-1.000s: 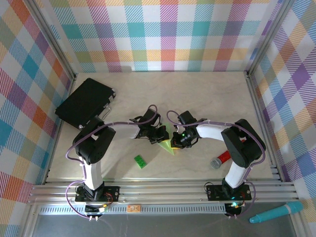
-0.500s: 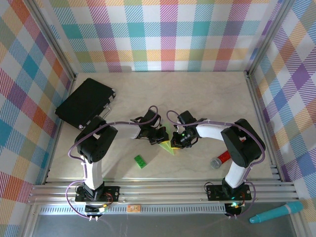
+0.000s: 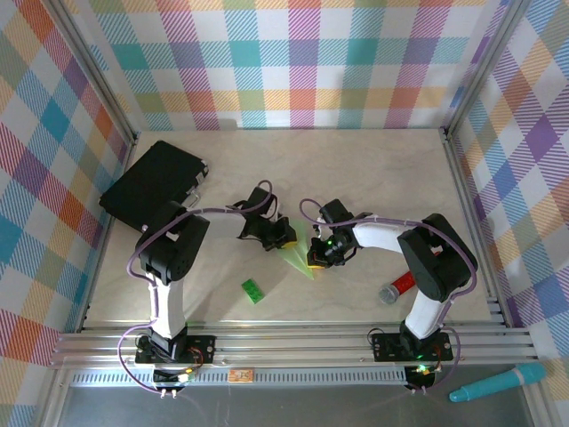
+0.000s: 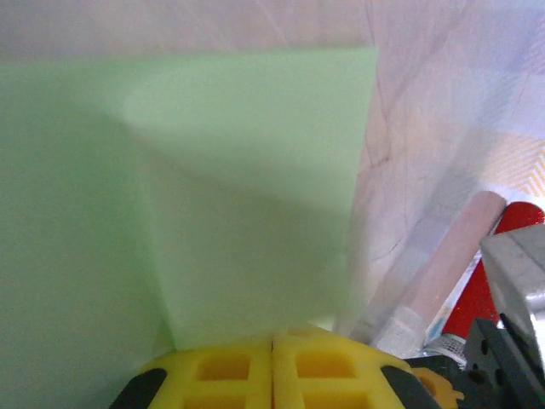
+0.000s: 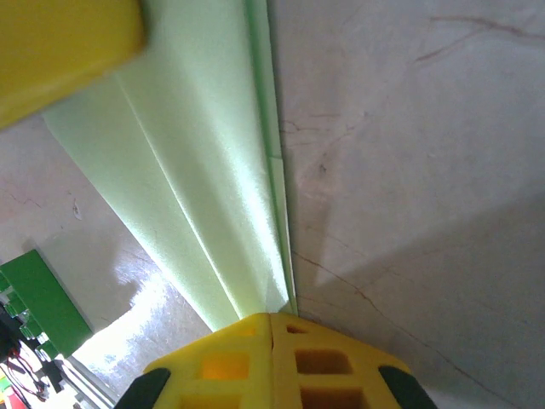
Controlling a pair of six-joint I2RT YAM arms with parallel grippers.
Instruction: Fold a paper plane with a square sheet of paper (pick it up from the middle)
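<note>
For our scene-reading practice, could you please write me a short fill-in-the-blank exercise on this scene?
1. The folded paper is pale ____.
2. Seen from above, the brick lies to the ____ of the paper.
3. The black case sits in the table's far ____ corner.
4. The left gripper and right gripper are both ____.
Missing words: green; left; left; shut.
</note>
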